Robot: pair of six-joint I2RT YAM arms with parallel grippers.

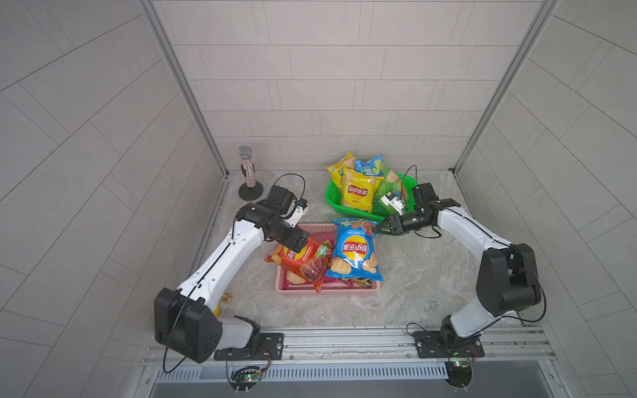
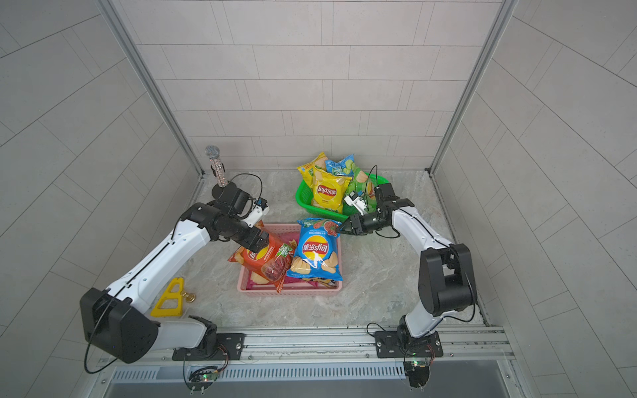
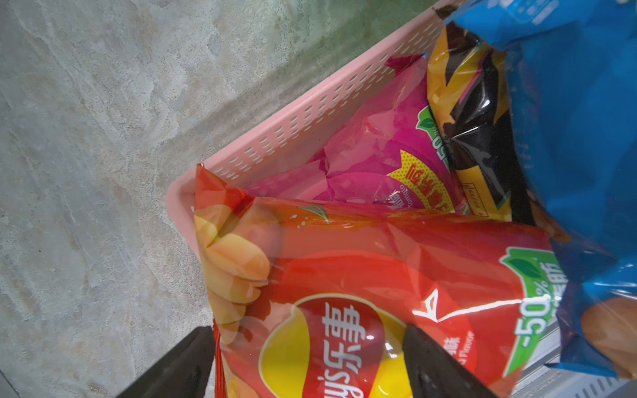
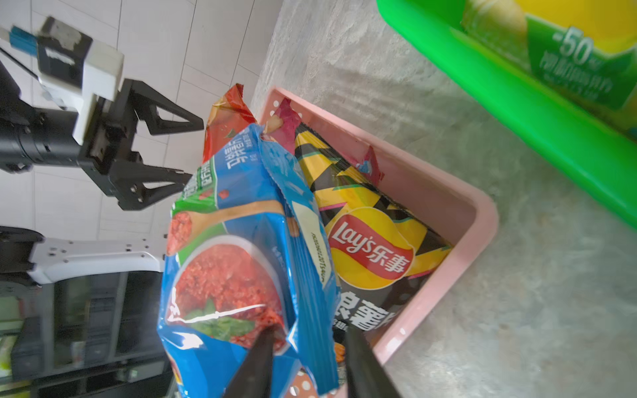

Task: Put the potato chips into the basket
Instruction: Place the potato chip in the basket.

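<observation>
Step in hand: setting down, judging by both arms over the pink basket [image 1: 327,293], each at a bag lying on its pile.
Right claw [image 1: 379,230]: partly spread, straddling the far end of the blue bag [image 1: 355,249]. In the right wrist view one fingertip [image 4: 265,344] lies against the film and the other looks just clear, so this reads as a release, not a pinch.
Left claw [image 3: 308,344]: spread wide and empty, just above the orange-red bag [image 1: 305,262].
Chips in the pink basket: a magenta bag [image 3: 372,162] and a black bag [image 4: 372,248] lie underneath. The orange-red and blue bags lie on top, side by side, both overhanging the rim.
Chips elsewhere: a yellow bag [image 1: 358,191] and several more stand in the green basket [image 1: 332,200] at the back of the worktop [image 1: 424,275].
Progress: roughly half done, if pink is the target basket.
Next move calls for: the right claw parting fully and backing off along the bag's length so the film does not drag. Then it reaches for a bag in the green basket just beside it.
Caution: both top bags sit high and could slide over the rim.
</observation>
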